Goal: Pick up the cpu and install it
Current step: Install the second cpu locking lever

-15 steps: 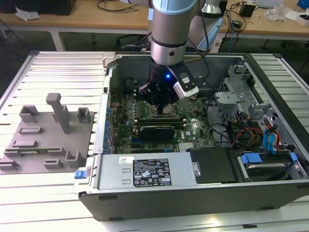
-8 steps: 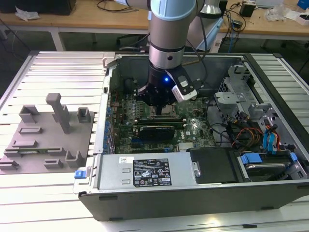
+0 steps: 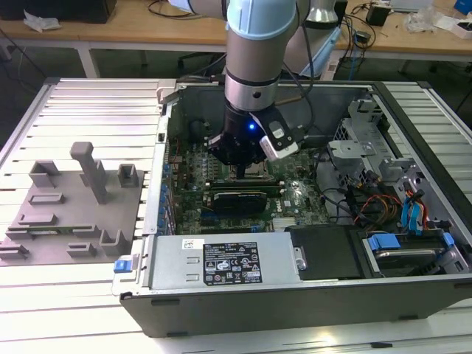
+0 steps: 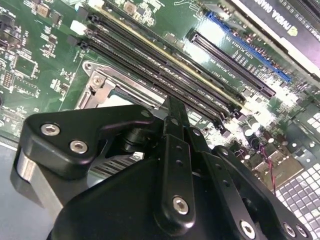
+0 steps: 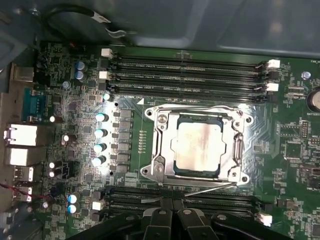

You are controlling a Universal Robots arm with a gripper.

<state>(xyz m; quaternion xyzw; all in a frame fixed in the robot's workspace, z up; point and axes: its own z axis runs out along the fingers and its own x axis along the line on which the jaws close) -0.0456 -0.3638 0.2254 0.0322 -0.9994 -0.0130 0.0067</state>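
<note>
The cpu [image 5: 199,147] lies in the socket [image 5: 196,145] (frame unlatched). The gripper [image 5: 172,210] hovers beside it, fingers together, holding nothing. A descent could scrape the memory slots [image 5: 190,197].

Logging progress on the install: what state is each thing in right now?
cpu: lying flat in the socket, not held.
socket: frame down but unlatched, metal top of the chip exposed.
pincer: shut, empty, beside the socket.
computer case: side open, motherboard exposed.
grey plastic tray: outside the case.
</note>
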